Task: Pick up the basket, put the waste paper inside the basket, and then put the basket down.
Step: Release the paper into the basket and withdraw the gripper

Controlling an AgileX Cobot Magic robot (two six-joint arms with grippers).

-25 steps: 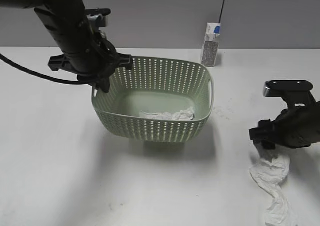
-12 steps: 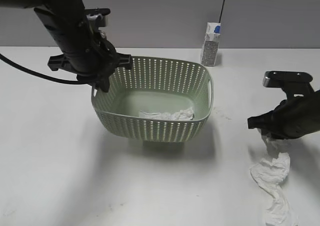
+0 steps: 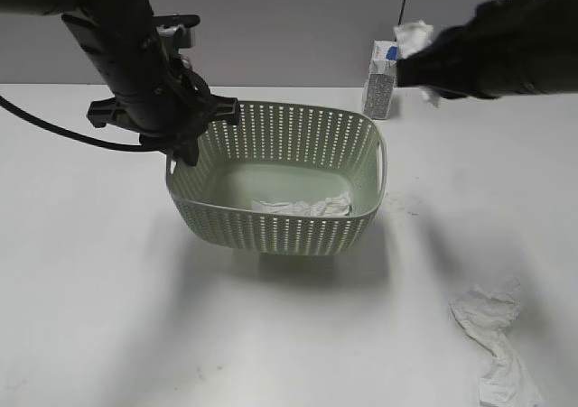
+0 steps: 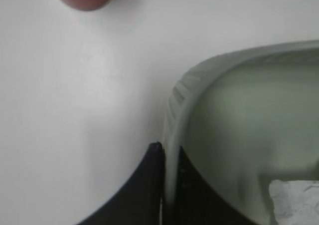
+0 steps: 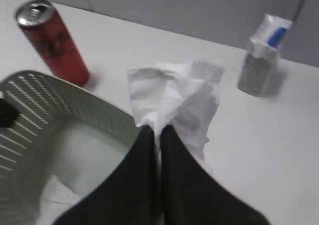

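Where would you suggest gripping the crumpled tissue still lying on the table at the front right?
Probably from straight above, pinching the bunched upper end of the tissue on the table. It lies flat and loose there, wider and more raised than its thin trailing tail, with bare table all round.

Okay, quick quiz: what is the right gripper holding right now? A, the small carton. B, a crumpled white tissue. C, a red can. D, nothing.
B: the right gripper has its jaws shut on a crumpled white tissue, raised beside the basket.

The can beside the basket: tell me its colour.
Red, with a silver top; the can shows best in the right wrist view.
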